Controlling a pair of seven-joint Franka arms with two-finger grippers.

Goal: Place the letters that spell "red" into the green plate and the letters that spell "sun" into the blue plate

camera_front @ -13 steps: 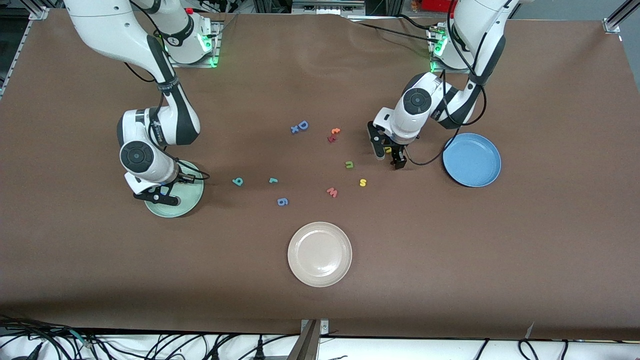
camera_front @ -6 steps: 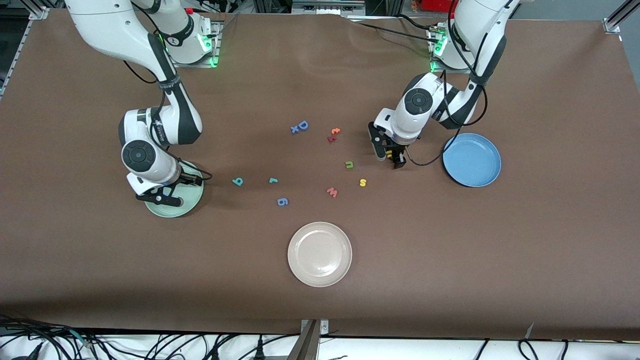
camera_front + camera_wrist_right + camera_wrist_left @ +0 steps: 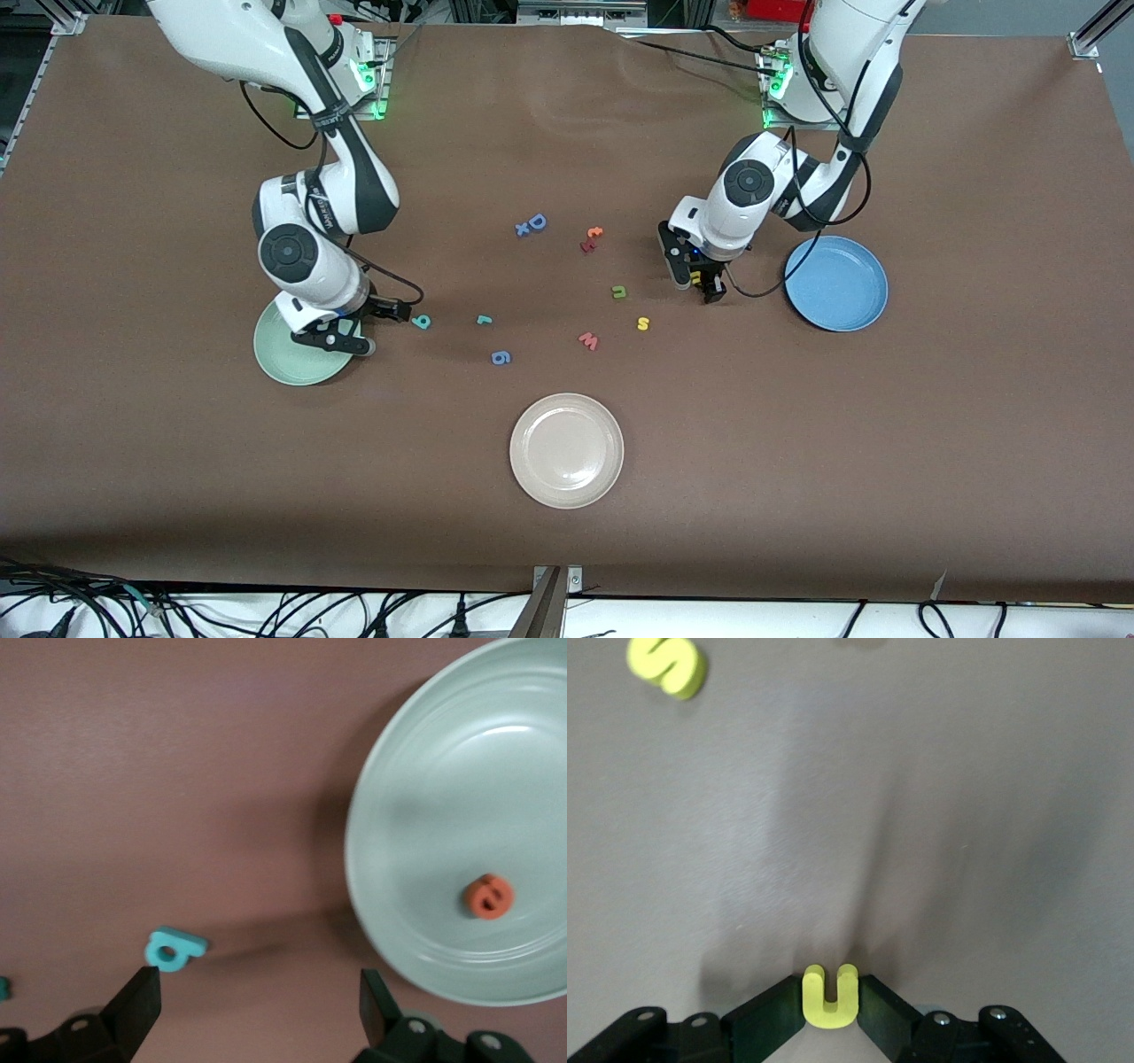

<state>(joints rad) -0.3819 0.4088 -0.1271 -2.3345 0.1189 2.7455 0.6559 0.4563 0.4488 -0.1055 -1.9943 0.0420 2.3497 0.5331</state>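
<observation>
Front view: right gripper point(image 3: 341, 334) low over the edge of green plate point(image 3: 283, 354) on the side toward the scattered letters, fingers spread wide, nothing between them. Right wrist view: orange "e" point(image 3: 489, 896) lying flat in the green plate point(image 3: 416, 797); teal "d" point(image 3: 173, 949) on the brown table point(image 3: 797, 425) just off one spread fingertip point(image 3: 142, 992), not touching it. Front view again: teal "d" point(image 3: 422, 322) just beside the right gripper toward the left arm's end; small teal "r" point(image 3: 484, 319) a little past it the same way; blue "6" point(image 3: 500, 357) near the "r", nearer the front camera.

Left gripper point(image 3: 698, 282) over bare table between the letter cluster and blue plate point(image 3: 836, 283), pinching yellow "u" point(image 3: 696, 278). Left wrist view: yellow "u" point(image 3: 830, 997) clamped upright between the two dark pads point(image 3: 766, 1023), table surface below; yellow "s" point(image 3: 667, 663) lying flat well off from the grip. Blue plate close beside the left gripper, toward the left arm's end, with nothing seen in it.

Olive "n" point(image 3: 619, 291) and yellow "s" point(image 3: 643, 323) on the table near the left gripper, toward the right arm's end. Red "w" point(image 3: 589, 340) beside the "s". Beige-white plate point(image 3: 566, 450) well apart from both grippers, nearest the front camera.
</observation>
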